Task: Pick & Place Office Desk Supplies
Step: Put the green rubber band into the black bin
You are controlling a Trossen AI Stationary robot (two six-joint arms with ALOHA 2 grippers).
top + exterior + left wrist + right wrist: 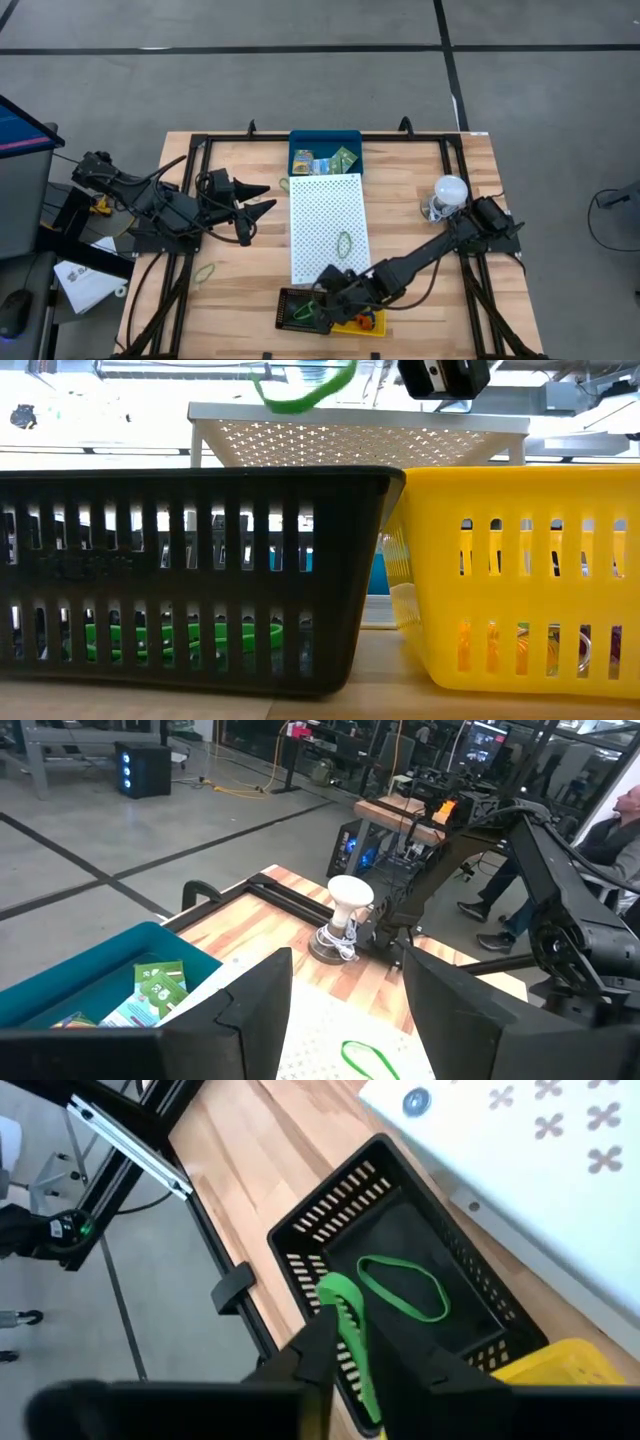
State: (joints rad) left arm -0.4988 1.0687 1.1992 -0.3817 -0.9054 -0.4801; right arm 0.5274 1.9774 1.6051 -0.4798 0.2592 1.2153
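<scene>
My right gripper (pixel 322 292) hangs over the black basket (pixel 298 312) at the table's near edge, shut on a green rubber band (pixel 345 1305). Another green band (pixel 400 1285) lies flat on the basket's floor. In the low view the held band (pixel 300 395) shows above the basket's rim (pixel 200 475). My left gripper (pixel 262 200) stands open in the air left of the white perforated board (pixel 328 215), with nothing between its fingers. One green band (pixel 345 243) lies on the board and one (pixel 205 272) on the table at the left. My right gripper pinches the green band's upper part (pixel 350 1335) between its two fingers, which slant down from the table's right. The rest of the loop hangs slack below the fingers, clear of the black basket and above its open top.
A yellow basket (pixel 362 325) with coloured bands stands right of the black one, touching it. A blue bin (pixel 325 150) with printed packets (pixel 335 162) sits at the board's far end. A white bulb-like object (pixel 450 188) stands at the right. A person (pixel 620 820) sits beyond the table.
</scene>
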